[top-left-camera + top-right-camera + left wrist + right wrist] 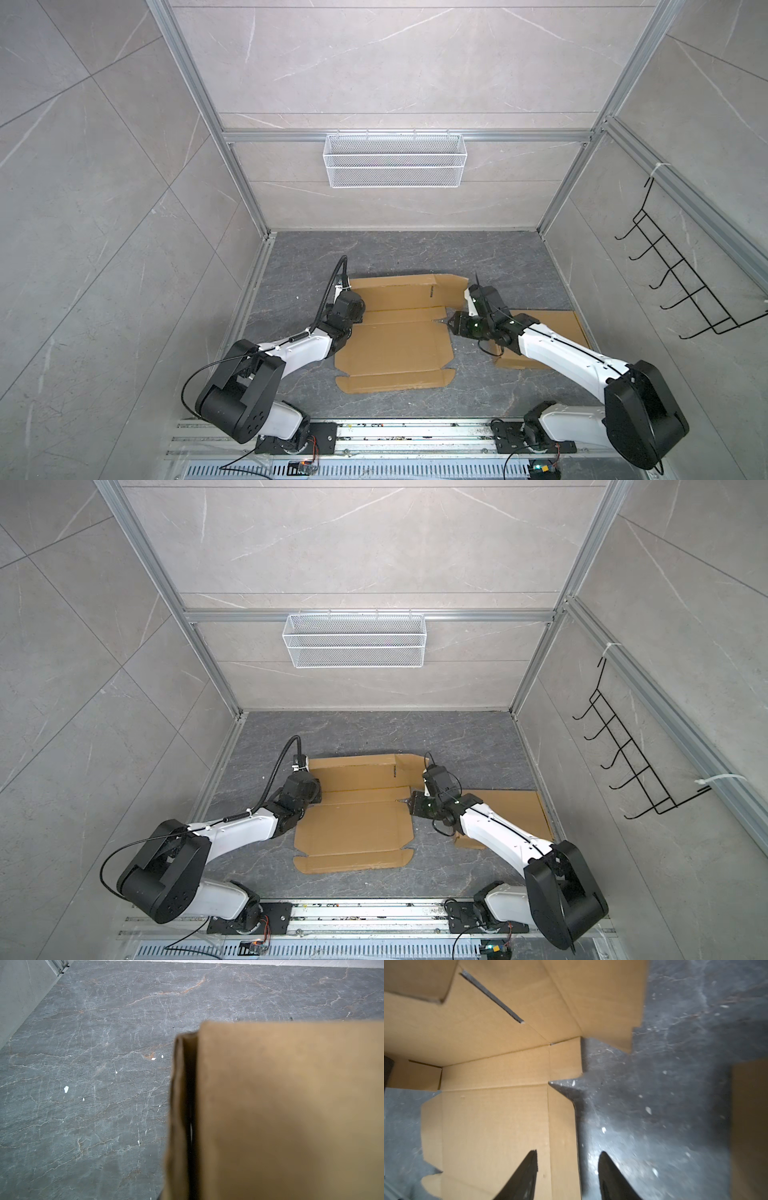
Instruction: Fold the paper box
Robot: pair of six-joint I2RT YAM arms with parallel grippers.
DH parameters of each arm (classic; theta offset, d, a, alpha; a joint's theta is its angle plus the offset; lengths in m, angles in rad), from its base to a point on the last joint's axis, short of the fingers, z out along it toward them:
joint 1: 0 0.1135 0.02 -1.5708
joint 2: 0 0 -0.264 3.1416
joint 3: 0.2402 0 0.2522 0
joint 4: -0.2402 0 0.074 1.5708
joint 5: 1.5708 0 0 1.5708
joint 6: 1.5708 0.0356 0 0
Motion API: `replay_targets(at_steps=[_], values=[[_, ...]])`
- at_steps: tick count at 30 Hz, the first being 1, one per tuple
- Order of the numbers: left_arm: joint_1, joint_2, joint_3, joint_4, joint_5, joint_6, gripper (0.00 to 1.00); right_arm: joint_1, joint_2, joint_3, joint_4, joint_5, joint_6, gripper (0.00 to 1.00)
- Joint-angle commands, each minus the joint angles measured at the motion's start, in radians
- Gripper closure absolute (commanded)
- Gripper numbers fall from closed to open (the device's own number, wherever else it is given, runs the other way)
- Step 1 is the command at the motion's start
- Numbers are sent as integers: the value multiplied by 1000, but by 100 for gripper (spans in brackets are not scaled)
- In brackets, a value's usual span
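Note:
The paper box (395, 345) is a brown cardboard blank lying mostly flat mid-table in both top views, its back panel (399, 291) tilted up. My left gripper (358, 311) sits at the blank's left edge, by the crease below the back panel. In the left wrist view, raised cardboard (291, 1105) fills the frame close up and hides the fingers. My right gripper (453, 324) is at the blank's right edge and stands open. In the right wrist view, it (569, 1159) has one fingertip (533, 1159) over the side flap (562, 1126). The other is over bare table.
A second cardboard sheet (552, 328) lies under my right arm at the table's right side. A white wire basket (395, 160) hangs on the back wall and a black hook rack (685, 282) on the right wall. A metal rail (415, 436) runs along the front.

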Motion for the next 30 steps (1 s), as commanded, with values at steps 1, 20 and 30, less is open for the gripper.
replay_targets(at_steps=[1,20,30], values=[[-4,36,15,-112,-2,2,100,14,75,-23,223,113,46,49],[-5,57,8,-105,35,14,100,52,362,0,444,152,75,49],[-5,68,2,-89,43,10,100,103,341,65,352,204,-37,64]])
